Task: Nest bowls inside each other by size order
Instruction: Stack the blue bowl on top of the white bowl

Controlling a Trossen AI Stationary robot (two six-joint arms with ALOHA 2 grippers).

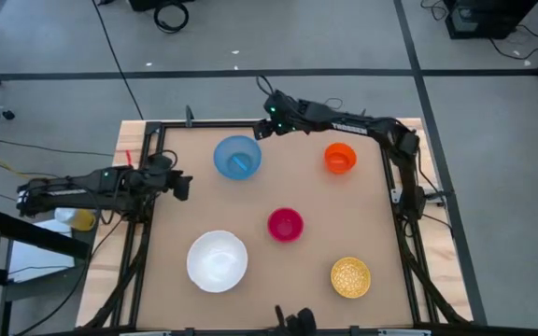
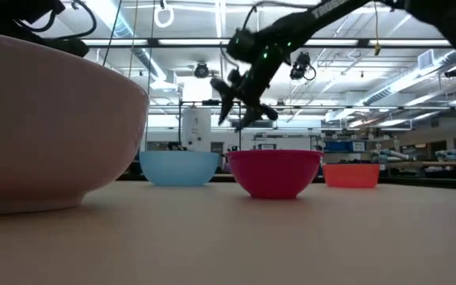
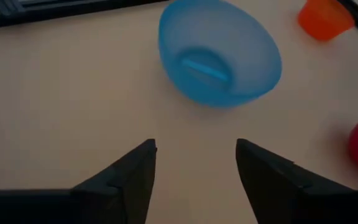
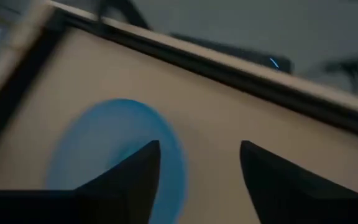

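I see right gripper (image 1: pixel 260 129) jaws released, empty, above desk (image 1: pixel 176 201) far edge beside light blue bowl (image 1: pixel 237 157). Left gripper (image 1: pixel 183 186) jaws released at left edge.

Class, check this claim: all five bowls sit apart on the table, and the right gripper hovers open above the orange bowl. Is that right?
Not quite. The five bowls do sit apart, but the open right gripper hovers by the blue bowl, not the orange bowl, which sits farther along the same edge. The high view shows this, and the right wrist view has the blue bowl just ahead of the fingers.
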